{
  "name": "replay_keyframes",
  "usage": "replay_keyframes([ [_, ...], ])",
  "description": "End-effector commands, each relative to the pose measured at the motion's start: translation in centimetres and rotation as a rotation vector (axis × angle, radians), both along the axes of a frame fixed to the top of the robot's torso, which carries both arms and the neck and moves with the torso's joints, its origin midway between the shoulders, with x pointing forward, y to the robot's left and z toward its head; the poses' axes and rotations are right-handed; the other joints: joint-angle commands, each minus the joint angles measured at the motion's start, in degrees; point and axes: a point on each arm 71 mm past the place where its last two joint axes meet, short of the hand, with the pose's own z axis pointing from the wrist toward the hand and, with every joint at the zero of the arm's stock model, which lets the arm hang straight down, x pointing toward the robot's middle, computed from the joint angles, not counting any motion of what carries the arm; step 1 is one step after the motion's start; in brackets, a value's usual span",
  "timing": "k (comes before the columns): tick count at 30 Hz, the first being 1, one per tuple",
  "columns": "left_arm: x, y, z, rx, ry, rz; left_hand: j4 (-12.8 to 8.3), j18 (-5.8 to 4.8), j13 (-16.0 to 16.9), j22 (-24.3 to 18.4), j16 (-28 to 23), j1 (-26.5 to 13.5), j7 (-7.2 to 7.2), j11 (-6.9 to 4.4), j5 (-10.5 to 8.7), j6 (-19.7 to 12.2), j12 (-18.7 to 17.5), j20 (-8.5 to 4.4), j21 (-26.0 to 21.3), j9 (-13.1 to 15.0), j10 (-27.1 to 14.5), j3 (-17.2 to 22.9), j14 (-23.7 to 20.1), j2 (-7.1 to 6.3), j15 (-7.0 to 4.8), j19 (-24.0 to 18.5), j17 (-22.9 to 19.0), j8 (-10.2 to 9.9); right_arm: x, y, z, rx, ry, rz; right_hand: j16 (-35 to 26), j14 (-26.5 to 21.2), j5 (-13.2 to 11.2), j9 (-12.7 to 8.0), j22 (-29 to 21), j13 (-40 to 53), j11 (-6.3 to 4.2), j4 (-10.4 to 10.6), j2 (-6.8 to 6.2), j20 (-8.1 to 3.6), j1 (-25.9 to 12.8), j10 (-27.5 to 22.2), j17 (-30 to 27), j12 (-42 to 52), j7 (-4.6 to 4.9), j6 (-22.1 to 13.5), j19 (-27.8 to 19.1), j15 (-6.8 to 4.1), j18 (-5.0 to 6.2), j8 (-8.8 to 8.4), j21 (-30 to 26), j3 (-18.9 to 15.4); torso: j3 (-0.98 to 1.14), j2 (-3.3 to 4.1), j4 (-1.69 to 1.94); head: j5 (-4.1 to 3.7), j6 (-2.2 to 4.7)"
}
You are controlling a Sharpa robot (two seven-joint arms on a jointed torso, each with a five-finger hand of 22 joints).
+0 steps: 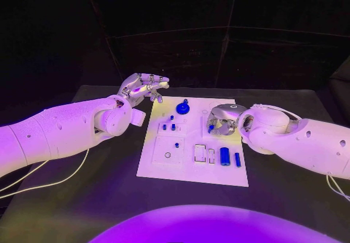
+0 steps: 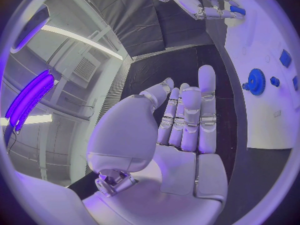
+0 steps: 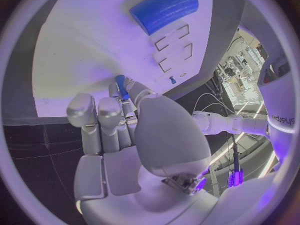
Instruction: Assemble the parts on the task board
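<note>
The flat white rectangular task board point(image 1: 191, 172) lies mid-bench on the matte black bench point(image 1: 87, 202), its surface cut with shallow rectangular recesses. A toothed blue gear point(image 1: 182, 107) sits near its far edge; a smooth blue cylinder point(image 1: 224, 155) lies in a near recess. The silver left hand point(image 1: 143, 86) hovers beside the board's far left corner, fingers point(image 2: 206, 105) straight, close together, empty. The right wrist view reveals the right hand point(image 1: 221, 120) pinching a slim blue peg point(image 3: 122, 86) against the board.

The right hand point(image 1: 221, 120) hides most of the small blue peg point(image 3: 122, 86) it pinches over the task board point(image 1: 191, 174)
</note>
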Motion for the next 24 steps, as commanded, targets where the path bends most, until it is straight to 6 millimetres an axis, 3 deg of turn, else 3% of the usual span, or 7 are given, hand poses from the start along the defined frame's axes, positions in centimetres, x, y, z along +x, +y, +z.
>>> replay_keyframes([
  [1,0.0,-0.1,0.2,-0.010,-0.007,-0.006,-0.1,0.79,0.1,-0.1,-0.3,0.5,0.04,-0.08,0.23,-0.4,0.3,0.09,-0.4,-0.1,-0.3,-0.3,-0.4,0.16,0.15,-0.1,-0.1,0.4,0.1,0.2,0.5,0.047,-0.056,0.004,1.2,0.9,-0.7,0.2,2.0,0.2,-0.39,0.3,0.53,-0.17,0.0,1.7,1.4,0.0,-0.36,1.5,1.2,-0.63,-1.41,0.70,1.5,1.1,0.00,-0.02,0.03,-0.03,-0.02],
  [7,0.0,0.0,0.1,-0.010,-0.007,-0.005,-0.1,0.80,0.1,-0.1,-0.3,0.6,0.04,-0.07,0.23,-0.4,0.4,0.09,-0.4,0.0,-0.3,-0.3,-0.4,0.19,0.15,-0.1,-0.1,0.4,0.2,-0.1,0.9,0.092,-0.101,-0.015,2.7,1.1,-2.3,0.3,4.1,0.2,-1.13,0.7,1.31,-0.69,0.0,4.0,3.0,0.0,-1.06,3.3,2.5,-1.25,-1.85,1.27,3.1,3.4,-0.02,-0.01,-0.02,-0.04,-0.11],
  [14,0.0,0.1,0.2,-0.009,-0.008,-0.002,-0.1,0.80,0.1,-0.1,-0.3,0.5,0.06,-0.06,0.22,-0.4,0.4,0.09,-0.4,0.0,-0.3,-0.3,-0.4,0.22,0.15,-0.1,-0.1,0.4,-0.4,-0.3,1.5,0.121,-0.124,-0.020,3.0,1.0,-2.5,0.3,4.7,0.2,-1.21,0.6,0.87,-0.86,0.1,4.5,3.1,-0.6,-1.08,3.6,2.7,-1.34,-1.96,1.15,3.6,4.8,-0.08,-0.04,0.08,0.21,-0.23],
  [24,0.2,0.2,0.1,-0.006,-0.009,0.004,-0.1,0.80,0.1,-0.1,-0.3,0.5,0.06,-0.06,0.22,-0.4,0.4,0.09,-0.4,0.0,-0.3,-0.3,-0.4,0.22,0.15,-0.1,-0.1,0.4,-3.5,2.7,3.5,0.218,-0.133,0.077,3.1,0.9,-2.5,0.1,4.8,0.2,-1.14,0.2,-0.03,-0.86,0.2,4.5,3.2,-1.1,-0.92,3.5,2.7,-1.28,-1.98,0.88,3.8,5.7,-0.12,0.00,0.18,0.71,-0.25],
])
